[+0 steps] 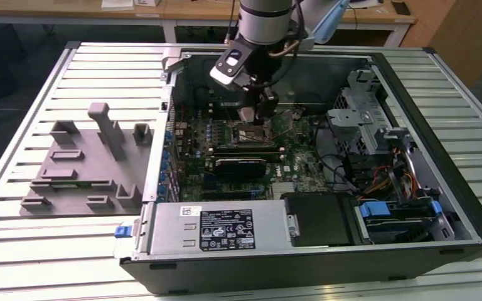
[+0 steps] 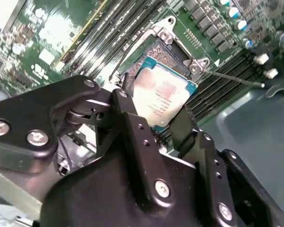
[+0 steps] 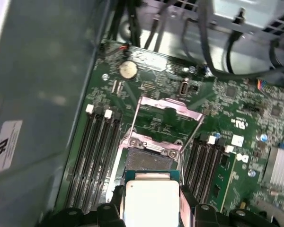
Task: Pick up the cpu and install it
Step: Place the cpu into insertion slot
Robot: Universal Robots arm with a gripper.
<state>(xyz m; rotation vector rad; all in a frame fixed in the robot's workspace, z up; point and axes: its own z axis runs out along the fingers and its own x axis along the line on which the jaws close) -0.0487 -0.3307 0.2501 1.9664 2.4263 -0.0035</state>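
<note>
The cpu [image 2: 166,91], a flat square chip with a silvery lid and a thin green rim, sits between the two black fingers of my gripper [image 2: 156,108], which is shut on its opposite edges. It hangs just above the open socket [image 2: 166,53] on the green motherboard, slightly off from the socket's frame. In the first wrist view the cpu [image 3: 151,205] lies between the fingers of the gripper [image 3: 151,201], close in front of the socket [image 3: 149,158], whose metal load plate [image 3: 169,107] is swung open. In the exterior view the gripper [image 1: 256,116] reaches down into the computer case.
Black memory slots [image 3: 97,156] flank the socket on both sides. A thin lever rod [image 2: 236,79] sticks out beside it. The case [image 1: 325,207] holds a power supply at its near side, and drive cages and cables at the exterior view's right. A grey plastic tray [image 1: 82,166] lies on the slatted table at the exterior view's left.
</note>
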